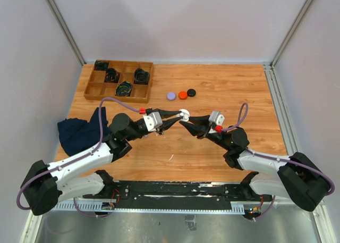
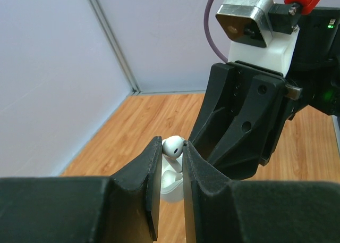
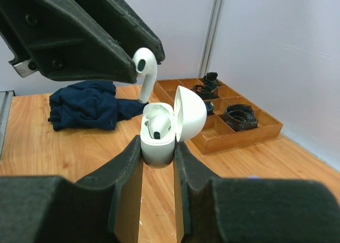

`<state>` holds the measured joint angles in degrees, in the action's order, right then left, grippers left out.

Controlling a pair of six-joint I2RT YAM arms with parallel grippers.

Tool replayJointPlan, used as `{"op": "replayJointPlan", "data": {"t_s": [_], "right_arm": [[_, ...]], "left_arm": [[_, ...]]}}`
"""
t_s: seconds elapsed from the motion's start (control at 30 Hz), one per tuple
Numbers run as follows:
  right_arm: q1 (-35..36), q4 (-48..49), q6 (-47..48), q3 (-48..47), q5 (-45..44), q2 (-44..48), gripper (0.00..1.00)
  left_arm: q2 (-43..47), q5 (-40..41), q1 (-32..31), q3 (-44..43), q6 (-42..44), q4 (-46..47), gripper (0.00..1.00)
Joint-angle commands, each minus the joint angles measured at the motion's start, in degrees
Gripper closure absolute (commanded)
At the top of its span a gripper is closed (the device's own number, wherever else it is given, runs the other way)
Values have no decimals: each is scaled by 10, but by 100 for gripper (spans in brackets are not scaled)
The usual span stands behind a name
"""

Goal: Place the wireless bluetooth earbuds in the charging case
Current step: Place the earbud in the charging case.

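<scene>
The left gripper (image 2: 171,147) pinches a white earbud (image 3: 144,67), stem down just beside the open charging case (image 3: 159,150); the right gripper (image 3: 158,144) clamps the case's body, a second earbud (image 3: 158,125) seated inside; tray (image 1: 114,98) and cloth (image 1: 79,131) lie well apart.

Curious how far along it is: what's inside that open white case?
One white earbud sits in the charging case. The left hand holds a second earbud just above it. The other socket is hidden behind the rim.

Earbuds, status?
Left gripper shut on earbud, stem over case. Right gripper shut on case, lid open, one bud seated. Nothing in the way.
</scene>
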<state>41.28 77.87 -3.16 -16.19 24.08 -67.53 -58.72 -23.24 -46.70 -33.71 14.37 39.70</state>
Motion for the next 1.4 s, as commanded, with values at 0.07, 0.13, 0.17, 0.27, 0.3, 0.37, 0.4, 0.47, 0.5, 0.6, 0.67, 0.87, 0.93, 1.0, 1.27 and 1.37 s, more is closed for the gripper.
{"op": "replayJointPlan", "data": {"t_s": [0.07, 0.13, 0.17, 0.27, 0.3, 0.37, 0.4, 0.47, 0.5, 0.6, 0.67, 0.87, 0.93, 1.0, 1.27, 1.37], "right_arm": [[7, 44, -21, -13, 21, 4, 99], [7, 44, -21, -12, 21, 5, 99], [8, 44, -20, -13, 21, 6, 99], [7, 45, -20, -12, 19, 7, 99], [8, 46, -20, -12, 19, 7, 99], [7, 47, -20, -12, 19, 7, 99], [7, 48, -20, -12, 17, 8, 99], [7, 49, -19, -11, 16, 9, 99], [7, 49, -17, -11, 15, 10, 99], [7, 49, -16, -10, 12, 12, 99], [7, 50, -16, -11, 12, 12, 99], [8, 52, -15, -10, 13, 13, 99], [7, 52, -14, -10, 13, 13, 99], [7, 51, -14, -10, 14, 13, 99], [7, 43, 0, -5, 9, 15, 99], [7, 41, 5, -4, 7, 15, 99]], "left_arm": [[-14, 5, -7, 5, 20, 35, 81], [-13, 8, -7, 6, 23, 35, 83], [-11, 10, -7, 8, 23, 35, 84], [-7, 13, -6, 13, 21, 35, 84], [-7, 14, -6, 14, 20, 35, 84], [-5, 14, -7, 18, 19, 34, 84], [-4, 14, -6, 20, 16, 34, 84], [-2, 12, -7, 24, 11, 34, 84], [-1, 12, -6, 26, 8, 34, 84], [2, 13, -7, 33, 6, 33, 84], [5, 15, -7, 37, 5, 33, 83], [2, 37, -6, 33, 1, 13, 77], [-3, 46, -6, 25, -2, 1, 74], [-6, 54, -6, 20, -6, -4, 71], [-6, 67, -6, 8, -20, -26, 61], [0, 70, -6, 8, -32, -26, 58]]}}
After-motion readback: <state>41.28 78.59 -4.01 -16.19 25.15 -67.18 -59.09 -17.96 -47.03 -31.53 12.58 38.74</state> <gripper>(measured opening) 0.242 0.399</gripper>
